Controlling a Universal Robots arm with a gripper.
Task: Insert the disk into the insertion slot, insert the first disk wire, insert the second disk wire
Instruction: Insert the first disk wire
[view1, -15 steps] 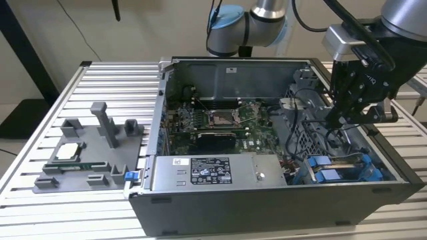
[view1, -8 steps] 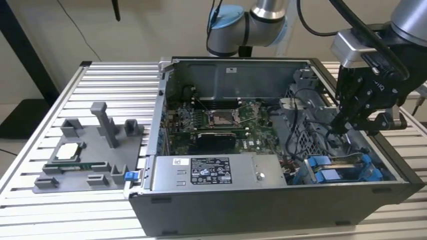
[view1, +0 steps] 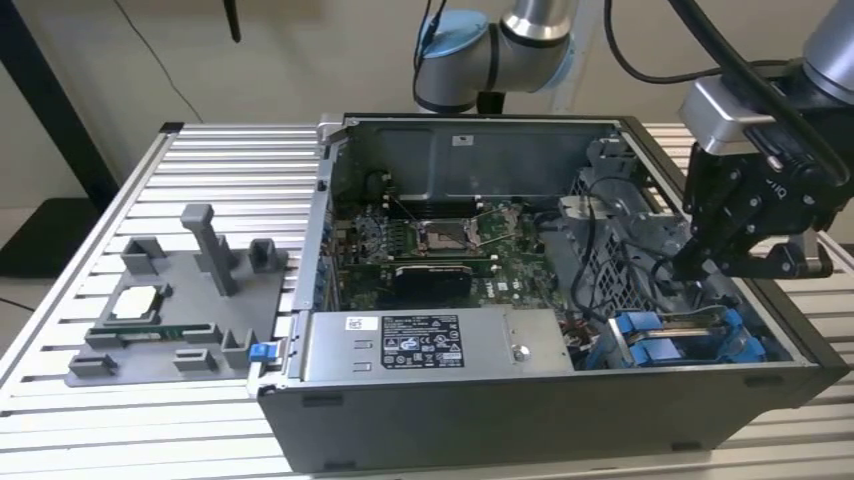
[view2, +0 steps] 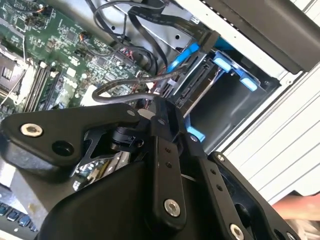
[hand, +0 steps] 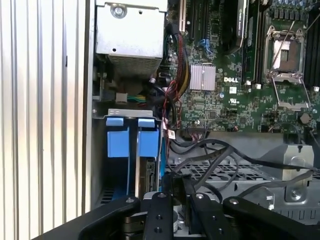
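First wrist view, nearest the lens: the gripper (hand: 176, 192) hangs low inside the machine. Its own black links hide its tips, so I cannot tell whether it is open or closed on anything. Several black wires (hand: 220, 160) loop in across a perforated grey cage (hand: 260, 172) and bunch right at its tip (touching or merely beside, I cannot say).

Just past it is the disk (hand: 149, 174), already seated in the insertion slot (hand: 131, 113). It stands on edge and shows as a thin strip between the blue rails. Its long axis runs straight away from the gripper toward the silver power-supply box (hand: 131, 35). The blue tabs (hand: 148, 142) sit at that far end, two of them side by side.

Farther off lies the green motherboard (hand: 225, 100) with its open processor socket (hand: 285, 50).

In the exterior view the computer case (view1: 534, 420) lies open-side up on a slatted metal table (view1: 200, 170). The gripper reaches down into the case's corner on the exterior view's right. A grey fixture (view1: 174, 310) rests on the table well apart from the case, toward the exterior view's left.
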